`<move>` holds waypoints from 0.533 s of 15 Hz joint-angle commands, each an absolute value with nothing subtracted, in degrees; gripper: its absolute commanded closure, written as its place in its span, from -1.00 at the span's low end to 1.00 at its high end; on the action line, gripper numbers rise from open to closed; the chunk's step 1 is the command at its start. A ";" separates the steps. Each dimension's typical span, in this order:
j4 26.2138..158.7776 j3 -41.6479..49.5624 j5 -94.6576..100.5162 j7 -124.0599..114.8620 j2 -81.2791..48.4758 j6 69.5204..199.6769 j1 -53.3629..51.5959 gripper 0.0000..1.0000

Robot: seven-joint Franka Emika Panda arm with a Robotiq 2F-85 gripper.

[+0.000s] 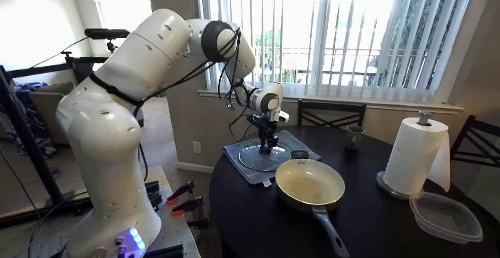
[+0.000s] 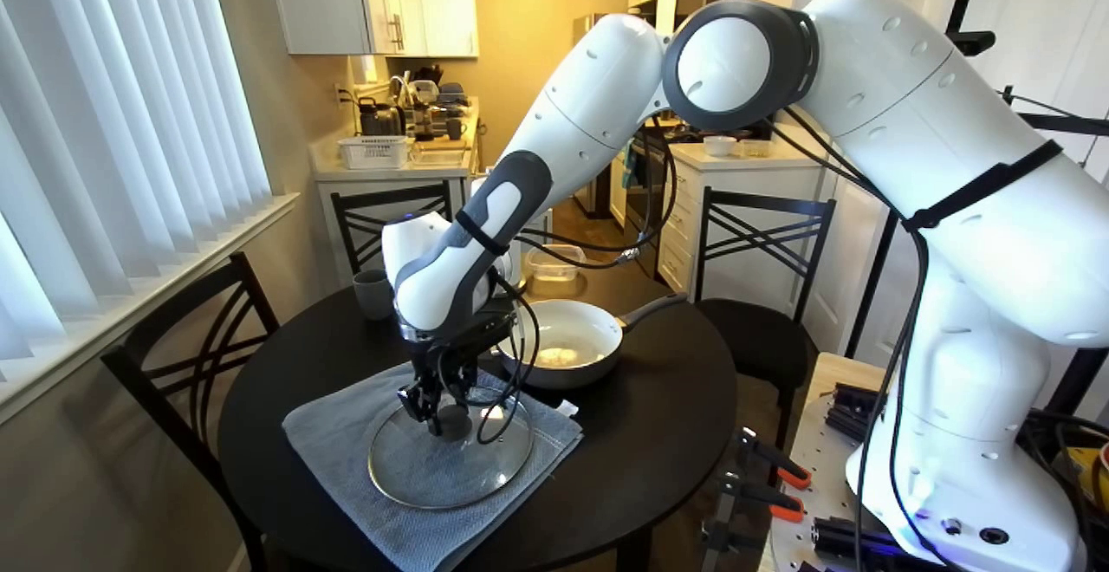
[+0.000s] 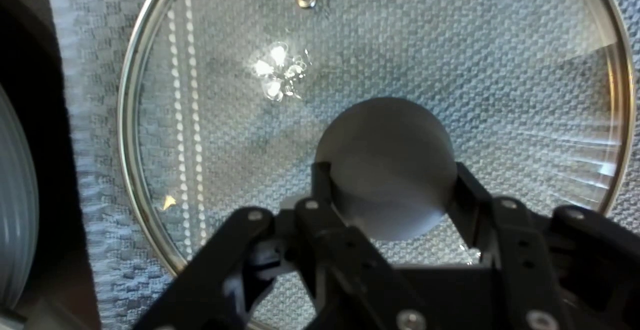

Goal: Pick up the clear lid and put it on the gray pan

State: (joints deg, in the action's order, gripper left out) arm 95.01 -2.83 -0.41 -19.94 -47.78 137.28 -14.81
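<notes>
You have the gripper [image 3: 392,184] down over the clear lid [image 2: 446,472], its fingers [image 3: 322,184] parted by about the knob's width, one on each side of the dark knob [image 3: 387,165], and both appear to press against it; how far below the knob's widest part they reach, you cannot tell from here. The lid lies on the gray-blue towel [image 2: 338,425]; the gray pan [image 1: 310,183] stands just beside the towel on the dark table [image 1: 375,230], uncovered, its inside facing up; the step in hand looks to be firming this grip and starting the lift. Make sure the squeeze is full before you raise anything, since a smooth round knob may let the lid swing or tip; then go straight up and slowly, watching in the wrist view that the rim [image 3: 128,120] leaves the towel evenly and the cloth does not cling; gain height before you go sideways, because the pan's short dark handle [image 1: 299,154] sits close by the lid's edge and could catch it; over the pan, line up rim with rim, hold the lid level, and lower until you judge it seated all round; only then spread the fingers and back off straight upward.
</notes>
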 commanded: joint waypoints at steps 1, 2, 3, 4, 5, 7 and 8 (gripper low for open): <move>97.51 -2.76 -1.64 -21.12 -44.19 135.52 -15.34 0.35; 97.89 -2.73 -1.56 -21.49 -43.35 134.82 -15.62 0.35; 98.13 -2.74 -1.53 -21.87 -42.56 134.07 -15.88 0.35; 98.24 -2.91 -1.58 -22.06 -41.94 133.38 -16.01 0.35; 98.14 -2.72 -1.34 -22.64 -41.30 132.33 -16.40 0.35; 98.03 -2.89 -1.35 -23.23 -39.86 130.28 -16.77 0.35; 97.95 -2.82 -1.28 -23.68 -39.15 129.22 -16.92 0.35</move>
State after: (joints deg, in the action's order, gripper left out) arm 95.09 -2.94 -0.41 -21.84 -44.60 132.51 -16.18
